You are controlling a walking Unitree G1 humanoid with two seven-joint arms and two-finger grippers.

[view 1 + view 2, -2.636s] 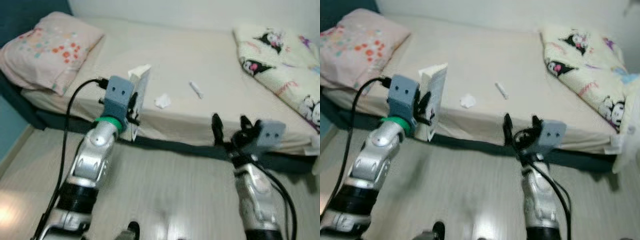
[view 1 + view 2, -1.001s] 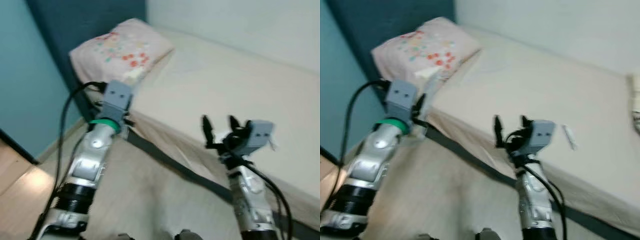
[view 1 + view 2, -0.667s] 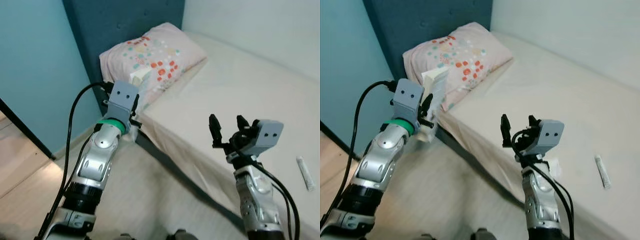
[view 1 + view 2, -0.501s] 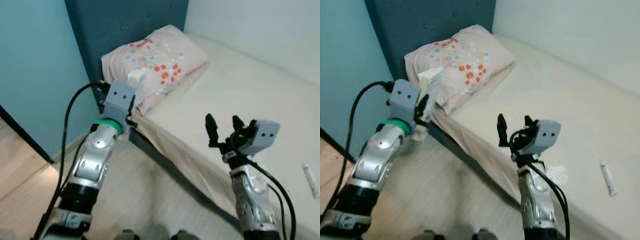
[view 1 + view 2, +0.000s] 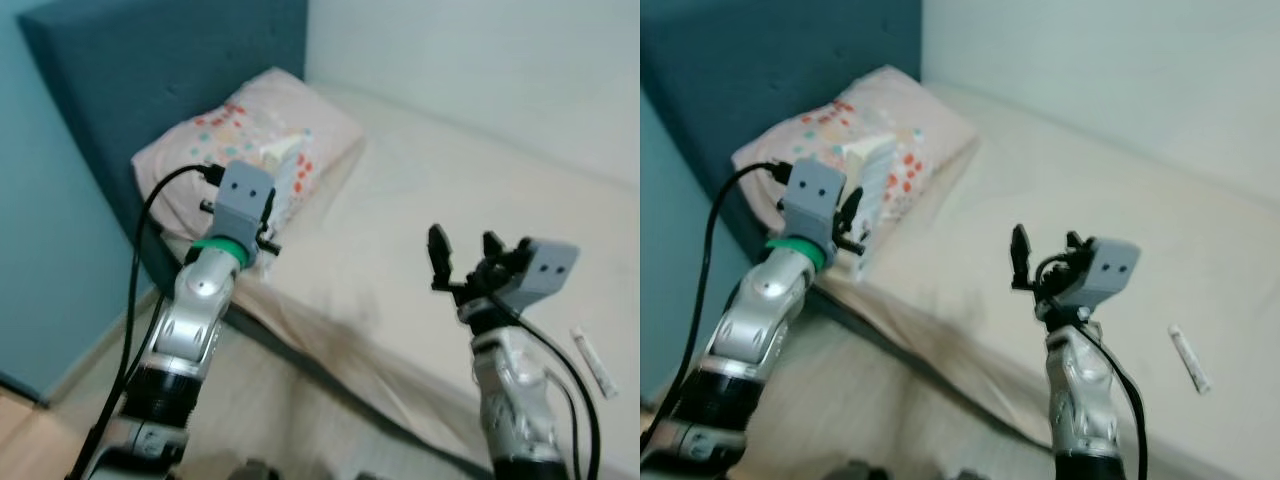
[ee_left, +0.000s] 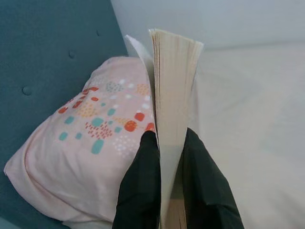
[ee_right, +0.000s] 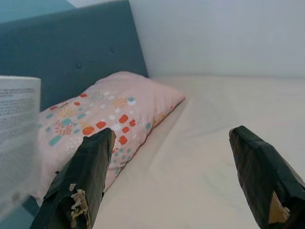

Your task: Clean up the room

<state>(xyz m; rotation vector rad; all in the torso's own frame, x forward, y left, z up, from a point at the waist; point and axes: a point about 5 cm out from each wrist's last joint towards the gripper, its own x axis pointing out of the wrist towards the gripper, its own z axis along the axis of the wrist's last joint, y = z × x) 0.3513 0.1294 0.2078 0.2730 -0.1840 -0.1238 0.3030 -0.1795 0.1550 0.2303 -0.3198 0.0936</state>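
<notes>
- The left gripper [image 6: 164,181] holds a paperback book [image 6: 172,95] upright, its two black fingers [image 6: 140,186] pinched on the lower edge so the pages fan upward and the book's long axis runs straight out along them.
- The book hangs in the air at the head end of the bed [image 5: 450,220], just in front of the spotted pink pillow [image 5: 240,130] and the blue padded headboard [image 5: 150,70]; whether it touches the pillow cannot be told.
- The right gripper [image 5: 1045,255] is raised over the mattress edge, well apart from the book, its fingers spread wide with nothing between them.
- A small white tube [image 5: 1188,372] lies on the sheet out to the robot's right, nearer the right arm than the left.
- Judged from the task, the book is being carried to the head end of the bed, by the pillow, and the free right arm looks better placed for the tube.
</notes>
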